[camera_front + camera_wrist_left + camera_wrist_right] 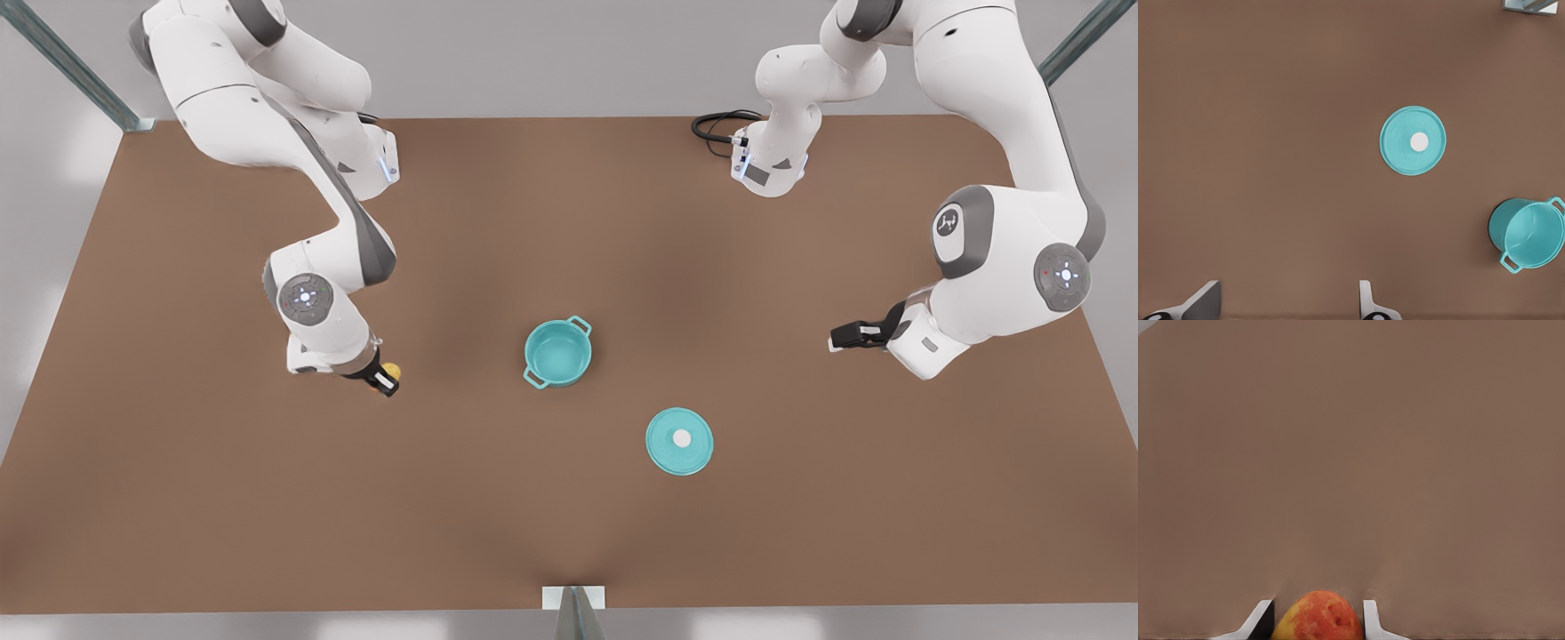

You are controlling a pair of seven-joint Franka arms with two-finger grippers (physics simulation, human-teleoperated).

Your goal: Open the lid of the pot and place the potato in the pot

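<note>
Unlabelled, right gripper (384, 378) around potato (1318, 616), pot (557, 352) open, left gripper (836, 339) idle

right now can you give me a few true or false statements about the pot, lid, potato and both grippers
1. The pot lid sits on the pot. False: it lies flat on the table, apart from the pot.
2. The pot is empty. True.
3. The right gripper has the potato between its jaws. True.
4. The left gripper grips the lid's knob. False: it hangs open, away from the lid.
5. The potato is inside the pot. False: it is at the right gripper, off to the front view's left.
</note>
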